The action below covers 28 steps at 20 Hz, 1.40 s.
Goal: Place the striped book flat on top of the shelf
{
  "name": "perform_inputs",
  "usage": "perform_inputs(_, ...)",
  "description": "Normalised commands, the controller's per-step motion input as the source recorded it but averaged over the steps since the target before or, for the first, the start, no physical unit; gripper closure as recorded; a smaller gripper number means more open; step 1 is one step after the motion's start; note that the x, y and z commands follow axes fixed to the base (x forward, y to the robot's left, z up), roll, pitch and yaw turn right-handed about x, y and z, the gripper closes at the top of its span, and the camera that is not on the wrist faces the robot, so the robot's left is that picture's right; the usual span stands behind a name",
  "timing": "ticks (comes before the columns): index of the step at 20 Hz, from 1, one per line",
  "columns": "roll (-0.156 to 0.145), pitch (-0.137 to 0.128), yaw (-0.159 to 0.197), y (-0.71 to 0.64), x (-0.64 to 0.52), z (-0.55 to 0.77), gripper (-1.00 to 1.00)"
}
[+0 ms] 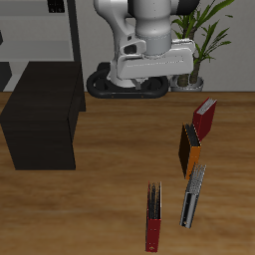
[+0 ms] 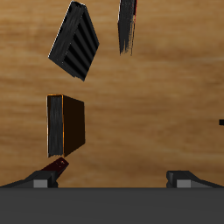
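The striped book (image 1: 192,196) stands on edge near the table's front edge, grey-white with dark stripes. It also shows in the wrist view (image 2: 77,41), tilted, its striped face visible. The shelf (image 1: 40,125) is a low black cabinet with a bare flat top, across the table from the books. My gripper (image 2: 118,179) is open and empty, its fingertips (image 2: 52,171) wide apart. It hangs high near the table's back, far from the striped book. In the exterior view the hand (image 1: 149,65) and the arm above it show.
An orange-and-black book (image 1: 189,149) (image 2: 66,124) stands just behind the striped book. A red book (image 1: 204,118) stands farther back. A red book with a dark ribbed top (image 1: 152,216) (image 2: 127,26) stands beside the striped book at the front. A grey rack (image 1: 35,30) and a plant (image 1: 204,40) stand behind.
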Motion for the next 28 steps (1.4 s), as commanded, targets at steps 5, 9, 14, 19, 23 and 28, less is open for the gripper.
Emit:
perform_inputs(5,-0.065,-0.037,-0.002,0.27,0.35,0.07,-1.00)
perform_inputs(9,-0.009,-0.009,0.009,0.25,0.24,0.01,-1.00)
perform_inputs(14,-0.019,-0.016,0.012,0.31,0.31,-0.05,-1.00)
perform_inputs(19,-0.022,-0.022,0.016,0.14,0.26,-0.02,-1.00)
perform_inputs(23,-0.020,-0.016,-0.029,-0.03,0.39,-0.02,-1.00)
perform_inputs(28,0.005,-0.009,-0.021,-0.03,0.32,-0.08,-1.00)
